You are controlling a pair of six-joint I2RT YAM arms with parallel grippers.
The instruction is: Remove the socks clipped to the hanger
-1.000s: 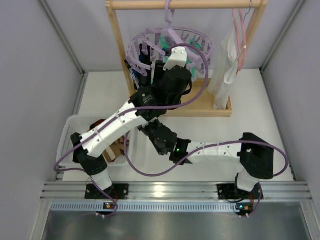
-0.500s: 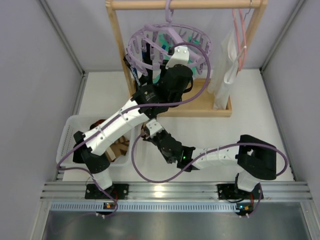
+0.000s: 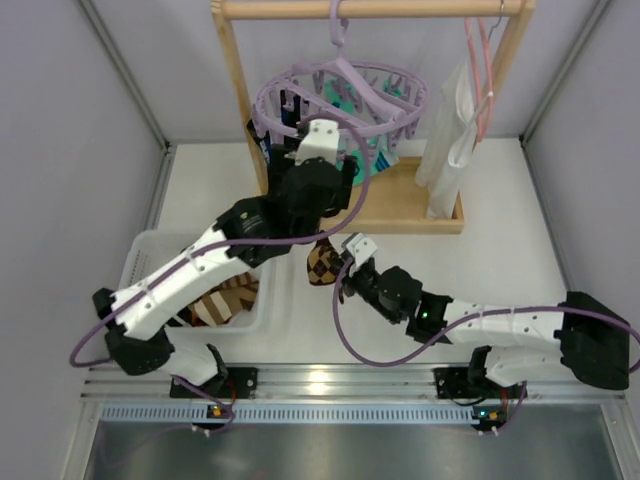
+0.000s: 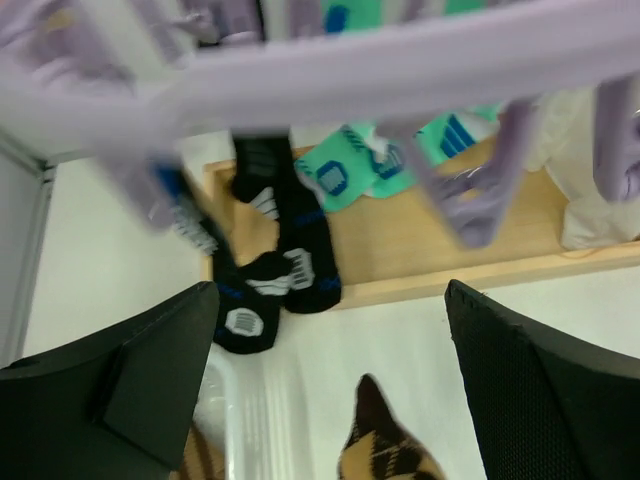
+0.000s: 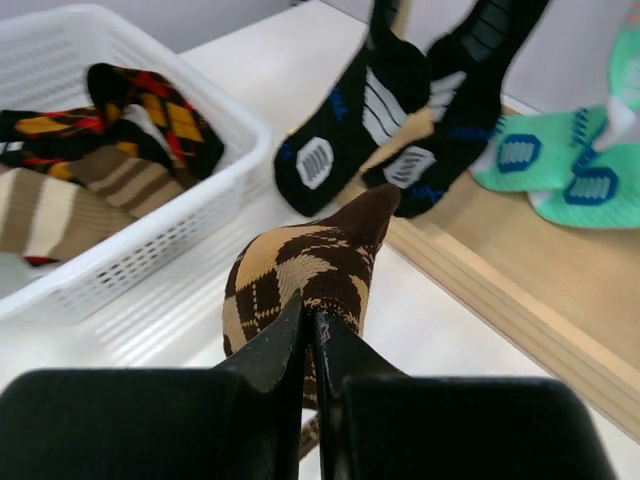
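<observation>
The round lavender hanger (image 3: pixel 340 92) hangs from the wooden rack's top bar, and its ring (image 4: pixel 400 70) runs blurred across the left wrist view. Clipped to it are black socks with blue marks (image 4: pixel 285 245) (image 5: pixel 400 100) and teal-and-white socks (image 4: pixel 360 170) (image 5: pixel 560 170) (image 3: pixel 378 160). My left gripper (image 3: pixel 300 120) (image 4: pixel 330 400) is just under the ring, open with nothing between its fingers. Lower down, my right gripper (image 3: pixel 345 255) (image 5: pixel 310 320) is shut on a brown-yellow argyle sock (image 3: pixel 322 262) (image 5: pixel 300 270) (image 4: pixel 385 450), free of the hanger, above the table between rack and basket.
A white basket (image 3: pixel 140 250) (image 5: pixel 150 230) at the left holds striped and argyle socks (image 3: pixel 225 300). The rack's wooden base (image 5: pixel 520 270) lies under the hanging socks. A long white cloth (image 3: pixel 450 130) on a thin pink hanger (image 3: pixel 483 70) hangs at the rack's right end.
My left gripper shifted left under the ring and opened wide. My right arm swung out from beneath the left arm, and the argyle sock it grips is now in plain view.
</observation>
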